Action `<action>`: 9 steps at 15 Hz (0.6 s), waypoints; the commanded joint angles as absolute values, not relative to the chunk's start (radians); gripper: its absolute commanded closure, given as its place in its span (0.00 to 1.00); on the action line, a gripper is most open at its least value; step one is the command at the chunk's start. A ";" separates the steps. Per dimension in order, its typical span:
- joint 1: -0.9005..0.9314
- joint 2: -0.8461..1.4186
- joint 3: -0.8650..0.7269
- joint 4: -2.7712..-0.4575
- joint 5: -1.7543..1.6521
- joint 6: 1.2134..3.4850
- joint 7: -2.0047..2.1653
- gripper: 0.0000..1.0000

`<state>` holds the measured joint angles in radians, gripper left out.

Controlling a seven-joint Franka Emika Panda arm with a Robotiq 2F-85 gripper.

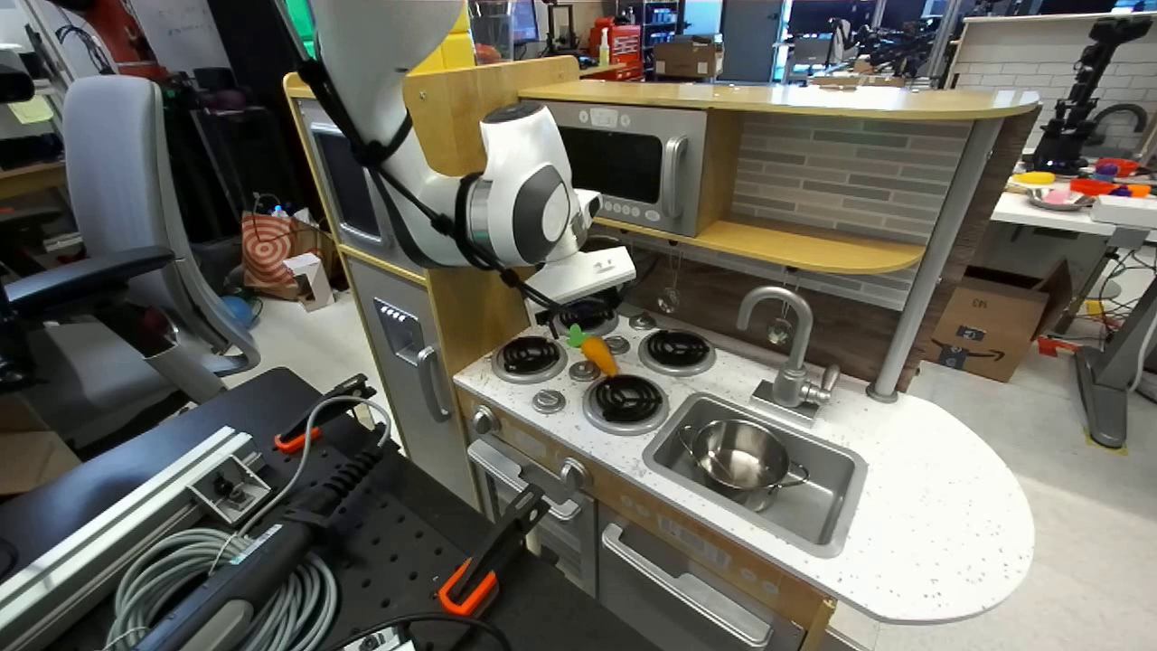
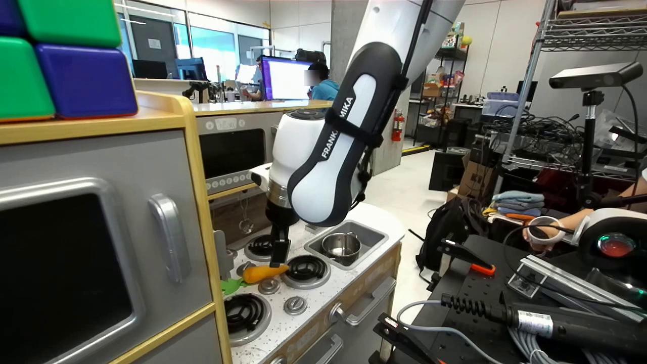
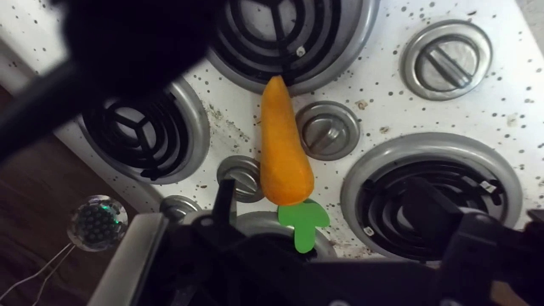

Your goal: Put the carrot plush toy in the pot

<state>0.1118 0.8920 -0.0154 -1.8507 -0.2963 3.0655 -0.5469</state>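
In an exterior view, the camera looks down across the white speckled countertop (image 1: 949, 515) from its front; in an exterior view, along it, close beside a flat grey door (image 2: 134, 222). Both share the rectangular grey sink (image 1: 827, 497). The wrist view faces down, near round black-coil burners (image 3: 144, 134).

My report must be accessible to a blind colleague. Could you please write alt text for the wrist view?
A carrot plush toy, orange with a green leafy top, lies on a white speckled stovetop among black coil burners and silver knobs. The robot's dark fingers, spread apart, show at the bottom, not holding it.
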 commanded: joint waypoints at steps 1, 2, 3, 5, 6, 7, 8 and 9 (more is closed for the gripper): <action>0.112 0.967 -0.014 -1.754 -0.328 3.046 -0.480 0.00; 0.113 0.982 -0.013 -1.734 -0.325 3.042 -0.468 0.00; 0.112 0.997 -0.008 -1.716 -0.321 3.036 -0.458 0.00; 0.120 1.028 -0.015 -1.674 -0.316 3.032 -0.431 0.00; 0.128 1.045 -0.024 -1.649 -0.314 3.037 -0.415 0.00; 0.132 1.062 -0.028 -1.625 -0.311 3.037 -0.401 0.00; 0.134 1.076 -0.030 -1.605 -0.309 3.035 -0.389 0.00; 0.134 1.093 -0.031 -1.580 -0.306 3.033 -0.376 0.00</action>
